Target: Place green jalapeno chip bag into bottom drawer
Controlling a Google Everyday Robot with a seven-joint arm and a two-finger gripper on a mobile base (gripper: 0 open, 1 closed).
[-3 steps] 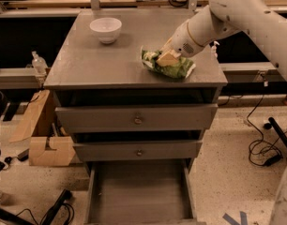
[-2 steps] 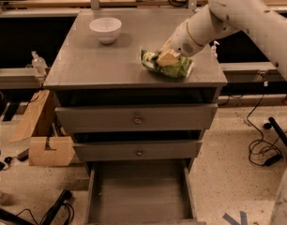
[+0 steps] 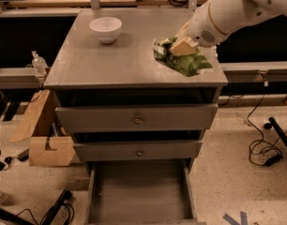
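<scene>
Since a moment ago my gripper (image 3: 182, 46), clenched on the green jalapeno chip bag (image 3: 189, 63), has shifted it rightward to the cabinet top (image 3: 110, 64) edge, with the bottom drawer (image 3: 139, 196) open below.

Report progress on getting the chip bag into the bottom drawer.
Done: the bottom drawer stands pulled open. In hand: the gripper holds the chip bag, lifted above the cabinet top. Left: carry the bag over, lower it into the drawer, release.
</scene>
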